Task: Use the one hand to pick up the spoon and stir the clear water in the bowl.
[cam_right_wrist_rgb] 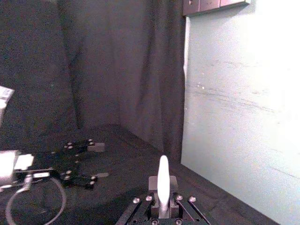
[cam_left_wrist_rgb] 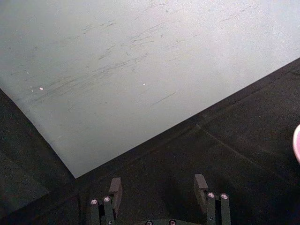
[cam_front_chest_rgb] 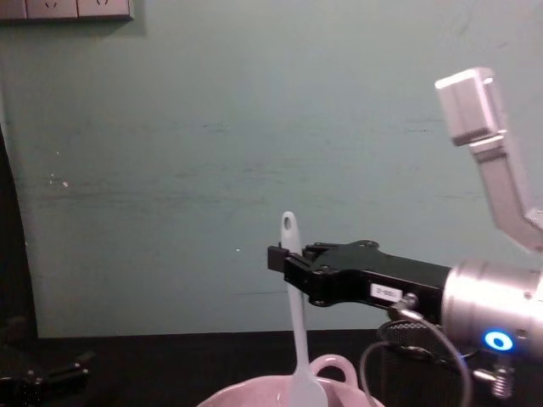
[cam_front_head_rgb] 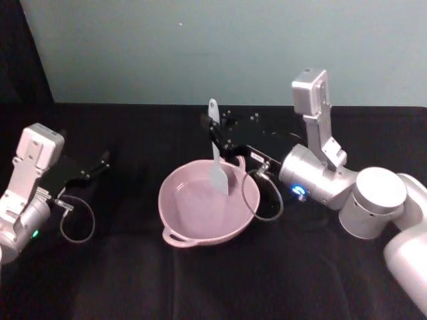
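The pale pink bowl [cam_front_head_rgb: 193,230] sits mid-table with its small loop handle [cam_front_chest_rgb: 333,370] at the rim. My right gripper [cam_front_head_rgb: 217,139] is shut on the handle of the white spoon [cam_front_head_rgb: 217,167], just beyond the bowl's far rim. The spoon [cam_front_chest_rgb: 294,314] stands nearly upright, its flat head down inside the bowl and its holed end on top. In the right wrist view the spoon handle [cam_right_wrist_rgb: 162,178] rises between the closed fingers. My left gripper [cam_front_head_rgb: 99,165] rests open and empty at the table's left, well away from the bowl; its fingers [cam_left_wrist_rgb: 115,188] are spread apart.
A black cloth [cam_front_head_rgb: 213,287] covers the table, with a pale green wall [cam_front_head_rgb: 220,47] close behind it. Cable loops hang by each wrist, one [cam_front_head_rgb: 261,197] right beside the bowl's right rim. Open cloth lies in front of the bowl.
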`<action>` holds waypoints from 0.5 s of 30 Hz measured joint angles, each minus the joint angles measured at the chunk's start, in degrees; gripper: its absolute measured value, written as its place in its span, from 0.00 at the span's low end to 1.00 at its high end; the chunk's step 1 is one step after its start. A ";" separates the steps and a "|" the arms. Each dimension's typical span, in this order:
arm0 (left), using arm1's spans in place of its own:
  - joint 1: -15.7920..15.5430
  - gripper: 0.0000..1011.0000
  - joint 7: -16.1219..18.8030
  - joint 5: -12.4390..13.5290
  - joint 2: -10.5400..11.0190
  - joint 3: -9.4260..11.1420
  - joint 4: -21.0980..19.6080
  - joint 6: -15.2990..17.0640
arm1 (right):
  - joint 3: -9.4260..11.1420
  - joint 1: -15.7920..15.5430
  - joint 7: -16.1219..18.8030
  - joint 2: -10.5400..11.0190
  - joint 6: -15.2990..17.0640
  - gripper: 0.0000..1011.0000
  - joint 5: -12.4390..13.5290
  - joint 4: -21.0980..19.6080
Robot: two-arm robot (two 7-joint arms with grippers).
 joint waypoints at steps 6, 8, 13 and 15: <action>0.00 1.00 0.00 0.00 0.00 0.00 0.00 0.00 | 0.97 -3.37 2.92 2.73 2.28 0.11 2.30 -5.44; -0.01 1.00 0.00 0.00 0.00 0.00 0.00 0.00 | 0.97 -3.93 3.60 3.21 2.94 0.12 3.00 -6.51; -0.01 1.00 0.00 0.00 0.00 0.00 0.00 0.00 | 0.31 -4.80 5.24 3.97 4.99 0.12 4.76 -8.24; 0.00 1.00 0.00 0.00 0.00 0.00 0.00 0.00 | -0.10 -4.79 5.51 3.96 5.49 0.12 5.10 -8.28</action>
